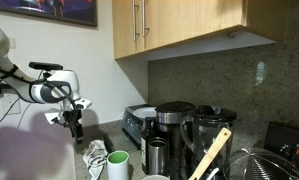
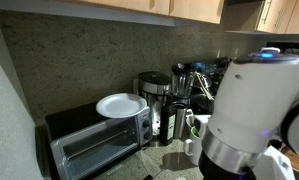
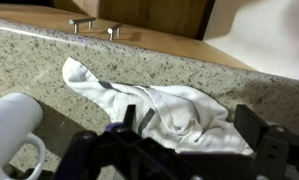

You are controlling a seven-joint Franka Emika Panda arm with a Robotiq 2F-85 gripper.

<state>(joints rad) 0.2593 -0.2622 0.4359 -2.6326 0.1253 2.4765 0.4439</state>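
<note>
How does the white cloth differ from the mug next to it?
The cloth lies crumpled and limp on the counter, with a grey stripe. The mug stands rigid and smooth, with a handle. The cloth spreads wider than the mug. Both are white.

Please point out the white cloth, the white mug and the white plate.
white cloth (image 3: 174, 108), wrist view, on its crumpled middle.
white mug (image 3: 13, 122), wrist view, on its side wall.
white plate (image 2: 121, 105), an exterior view, on its centre.
</note>
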